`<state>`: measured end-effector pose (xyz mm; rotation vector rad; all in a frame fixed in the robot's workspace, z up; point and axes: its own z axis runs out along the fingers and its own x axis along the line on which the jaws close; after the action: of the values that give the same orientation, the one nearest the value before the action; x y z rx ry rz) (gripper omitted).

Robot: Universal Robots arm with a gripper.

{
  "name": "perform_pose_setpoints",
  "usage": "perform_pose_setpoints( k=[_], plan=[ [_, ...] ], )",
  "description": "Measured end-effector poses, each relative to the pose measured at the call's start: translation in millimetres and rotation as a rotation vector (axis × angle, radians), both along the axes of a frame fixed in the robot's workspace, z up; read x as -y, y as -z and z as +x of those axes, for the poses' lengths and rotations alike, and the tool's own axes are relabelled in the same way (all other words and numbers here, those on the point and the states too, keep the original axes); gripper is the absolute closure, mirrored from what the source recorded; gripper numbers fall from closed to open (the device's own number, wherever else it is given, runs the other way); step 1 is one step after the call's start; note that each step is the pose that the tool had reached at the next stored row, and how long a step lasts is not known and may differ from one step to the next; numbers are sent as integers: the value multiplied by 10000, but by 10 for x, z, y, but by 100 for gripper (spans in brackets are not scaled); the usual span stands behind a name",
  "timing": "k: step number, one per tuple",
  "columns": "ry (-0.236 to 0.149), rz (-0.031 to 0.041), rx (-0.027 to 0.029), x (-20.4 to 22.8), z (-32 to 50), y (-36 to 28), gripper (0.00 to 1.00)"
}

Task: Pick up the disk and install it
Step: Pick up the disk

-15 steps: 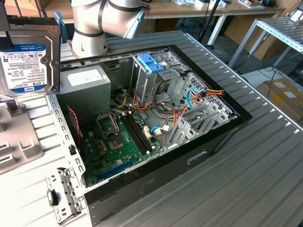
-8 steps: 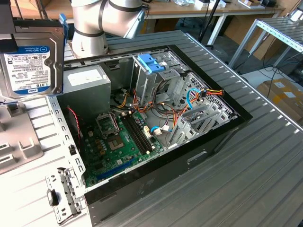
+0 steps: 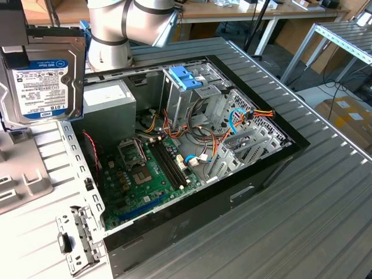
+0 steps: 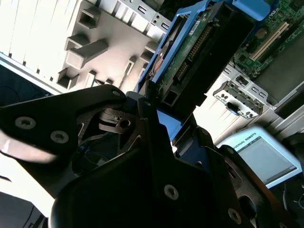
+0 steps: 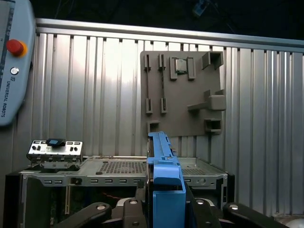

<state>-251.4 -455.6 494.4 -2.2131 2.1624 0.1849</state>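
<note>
The disk (image 3: 40,81) hangs in the air at the exterior view's upper left, its labelled metal face toward that camera, above a grey holder plate (image 3: 23,180). In the first wrist view the disk (image 5: 164,175) stands edge-on, its light-blue carrier between the dark fingers (image 5: 135,209) of my gripper (image 5: 164,209), which is shut on it. The second wrist view shows the disk's (image 4: 190,52) circuit-board side and connector end sticking out past the gripper (image 4: 156,107). The open computer case (image 3: 279,160) lies on the table to the exterior view's right of the disk.
Inside the case stand a metal drive cage with a blue latch (image 3: 186,75), a motherboard (image 3: 145,174), a power supply (image 3: 107,104) and loose cables. The arm's base (image 3: 113,35) stands behind the case. A teach pendant (image 5: 12,61) lies on the ribbed table.
</note>
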Motion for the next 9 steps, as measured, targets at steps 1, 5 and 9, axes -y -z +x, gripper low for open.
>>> perform_pose_setpoints(
  k=[1,5,9],
  plan=[
    [1,-1,-1,9,6,0,63],
    [1,0,0,67,46,2,63],
    [0,-1,0,99,71,3,63]
  ],
)
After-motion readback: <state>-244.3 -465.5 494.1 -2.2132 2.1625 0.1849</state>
